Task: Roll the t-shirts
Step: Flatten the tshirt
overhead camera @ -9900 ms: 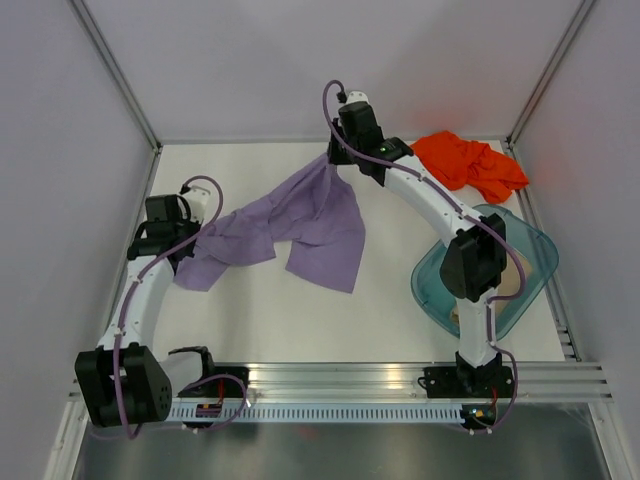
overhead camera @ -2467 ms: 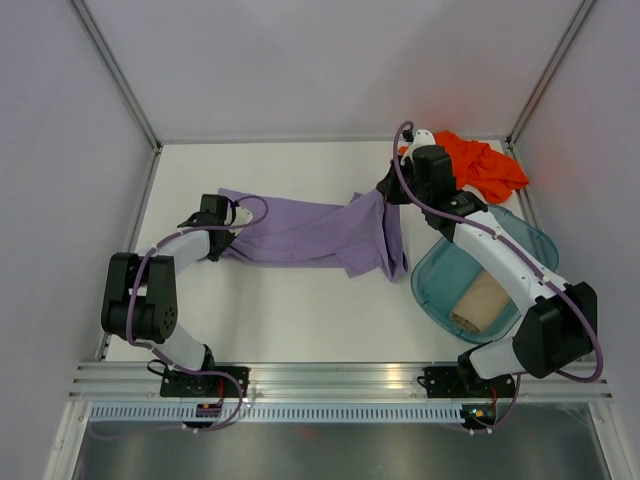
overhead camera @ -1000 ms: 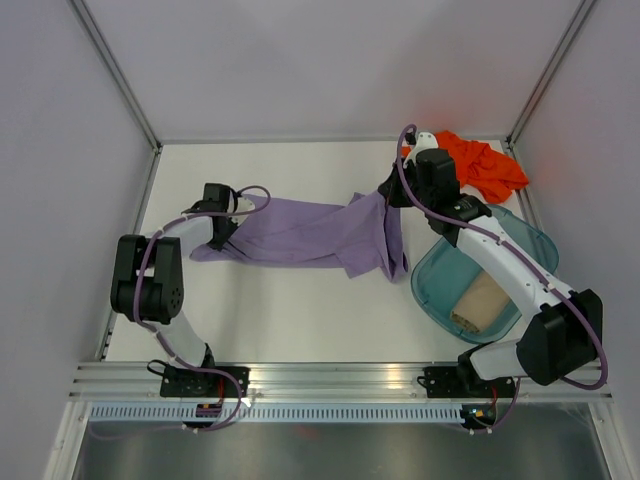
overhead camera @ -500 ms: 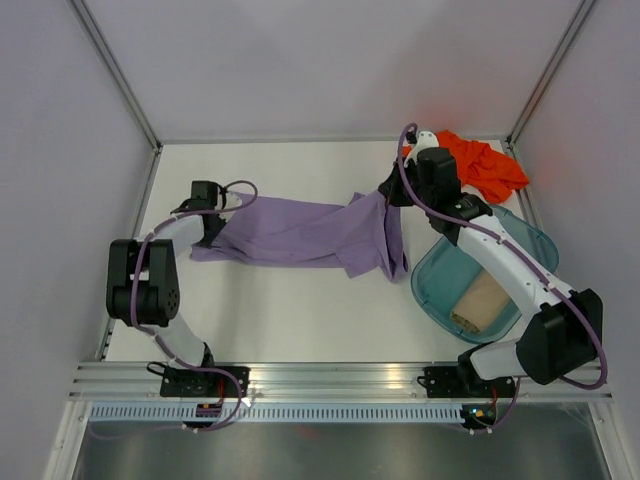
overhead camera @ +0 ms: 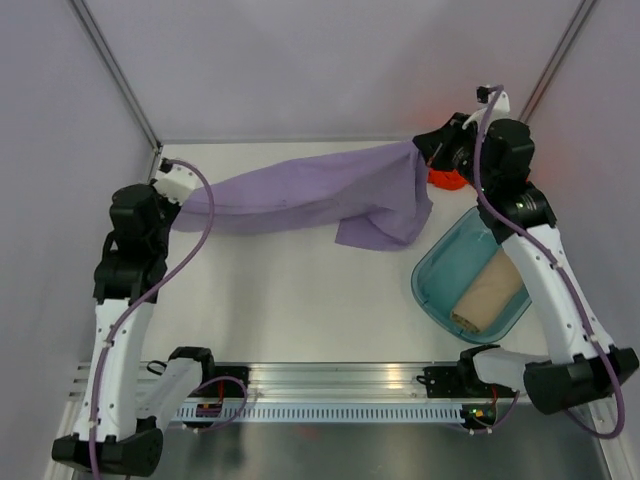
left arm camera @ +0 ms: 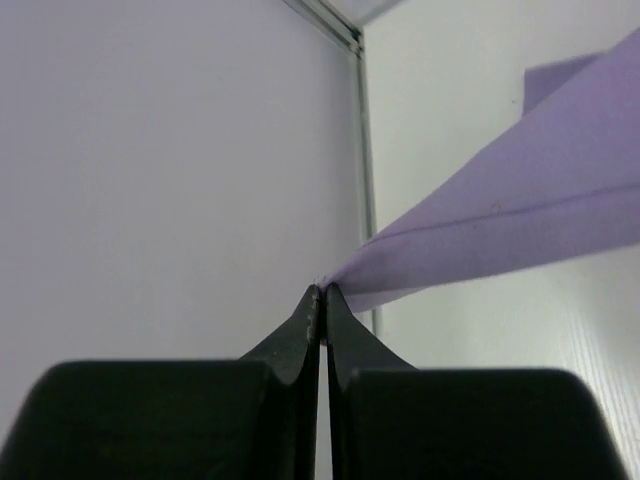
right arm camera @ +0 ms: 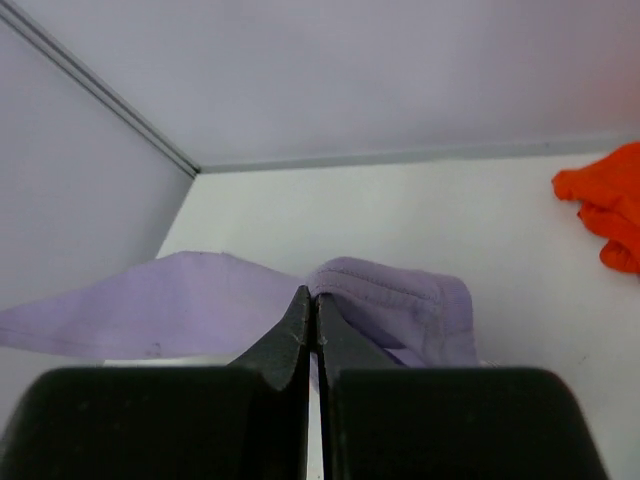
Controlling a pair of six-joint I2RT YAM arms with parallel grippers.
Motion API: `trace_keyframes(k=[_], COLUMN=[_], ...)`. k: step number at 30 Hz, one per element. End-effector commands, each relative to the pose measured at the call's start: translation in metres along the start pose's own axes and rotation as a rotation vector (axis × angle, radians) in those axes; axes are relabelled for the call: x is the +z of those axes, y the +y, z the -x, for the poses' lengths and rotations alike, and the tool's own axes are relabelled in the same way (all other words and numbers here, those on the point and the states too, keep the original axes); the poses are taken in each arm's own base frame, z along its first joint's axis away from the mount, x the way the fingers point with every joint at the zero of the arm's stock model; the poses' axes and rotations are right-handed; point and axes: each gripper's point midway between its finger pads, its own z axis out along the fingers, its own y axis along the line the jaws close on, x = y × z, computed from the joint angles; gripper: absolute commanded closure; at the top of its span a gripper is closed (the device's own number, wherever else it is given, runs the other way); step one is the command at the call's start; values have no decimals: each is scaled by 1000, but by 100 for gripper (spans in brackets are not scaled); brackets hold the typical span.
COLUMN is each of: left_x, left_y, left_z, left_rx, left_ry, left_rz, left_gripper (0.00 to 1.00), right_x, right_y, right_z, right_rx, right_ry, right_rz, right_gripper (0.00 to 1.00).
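The lavender-purple t-shirt (overhead camera: pixel 320 192) hangs stretched in the air between both grippers, with a fold drooping at its right end. My left gripper (overhead camera: pixel 178 205) is shut on its left edge; in the left wrist view the cloth (left arm camera: pixel 500 230) runs out from the pinched tips (left arm camera: pixel 323 290). My right gripper (overhead camera: pixel 425 152) is shut on its right edge; in the right wrist view a hemmed fold (right arm camera: pixel 400 300) sits at the tips (right arm camera: pixel 313 295). The orange t-shirt (overhead camera: pixel 442 176) lies at the back right, mostly hidden behind the right arm, and shows in the right wrist view (right arm camera: pixel 608 205). The beige-tan t-shirt (overhead camera: pixel 487 292) lies rolled in the tub.
A translucent teal tub (overhead camera: pixel 440 275) stands at the right side of the white table. Pale walls and metal frame posts (overhead camera: pixel 112 75) close in the back and sides. An aluminium rail (overhead camera: pixel 340 378) runs along the near edge.
Both arms have risen and spread apart. The lavender shirt, which lay on the table, now hangs stretched in the air. The right gripper moved back right, over the orange shirt.
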Motion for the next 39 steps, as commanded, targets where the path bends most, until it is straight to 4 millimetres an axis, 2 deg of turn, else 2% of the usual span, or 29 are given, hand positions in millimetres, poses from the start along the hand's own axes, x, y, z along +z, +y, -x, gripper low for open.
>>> trace_keyframes(k=[1,2,3,6,9,12,13,14,15,16,17,18,19,20,21,22,23,24,25,27,30,31,33,34,35,36,37,38,39], left_x=[-47,-56,-71,-87,-81,-60,-46,-47,-42,-41,-28,-27,-37,-28,-39,-39,-39,-39,-39,-35,-33,-34,-32,-37,-28,-27,-37,-23,-21], left_y=[39,49,70,97,102,100,96,104,107,111,110,121,133,134,149,153,157,162,165,169,177,180,177,178,164,158,155,135,122], left_z=[14,20,31,45,52,62,66,76,83,91,98,114,123,129,142,147,152,158,162,166,173,176,175,175,172,170,168,156,152], left_rx=[-34,-49,-70,-76,-74,-84,-80,-111,-124,-142,-158,-182,-207,-221,-250,-256,-268,-274,-276,-277,-290,-296,-305,-312,-301,-294,-293,-269,-250], left_ry=[-14,-30,-63,-90,-88,-80,-63,-87,-97,-110,-105,-130,-163,-158,-197,-207,-219,-232,-242,-243,-268,-283,-287,-301,-302,-310,-337,-315,-328], left_rz=[53,77,131,205,218,212,198,215,215,219,209,227,251,249,282,286,295,304,311,327,356,367,359,358,318,299,286,241,200], left_gripper=[98,98,98,98,98,98,98,98,98,98,98,98,98,98,98,98,98,98,98,98,98,98,98,98,98,98,98,98,98], right_x=[-49,-62,-67,-89,-94,-71,-47,-36,-29,-1,11,33,43,52,48,69,70,59,69,55,43,32,34,26,40,42,30,31,47], right_y=[30,36,38,50,56,52,50,52,58,52,53,55,56,56,70,64,68,82,78,88,76,69,54,54,37,31,35,28,0], right_z=[46,53,54,71,82,84,76,74,82,74,75,81,86,92,118,115,124,151,152,182,205,219,213,212,187,177,171,157,113], right_rx=[-23,-26,-27,-37,-46,-39,-23,-15,-10,18,38,69,82,90,82,93,97,85,98,130,200,194,194,182,206,198,194,203,250], right_ry=[-139,-162,-165,-214,-246,-227,-182,-161,-166,-126,-111,-92,-95,-92,-136,-116,-130,-191,-183,-246,-283,-325,-308,-306,-245,-229,-227,-208,-124], right_rz=[57,68,73,96,104,97,110,126,150,151,166,189,192,201,226,215,224,258,255,316,357,358,330,325,286,276,281,267,209], right_gripper=[100,100,100,100,100,100,100,100,100,100,100,100,100,100,100,100,100,100,100,100,100,100,100,100,100,100,100,100,100])
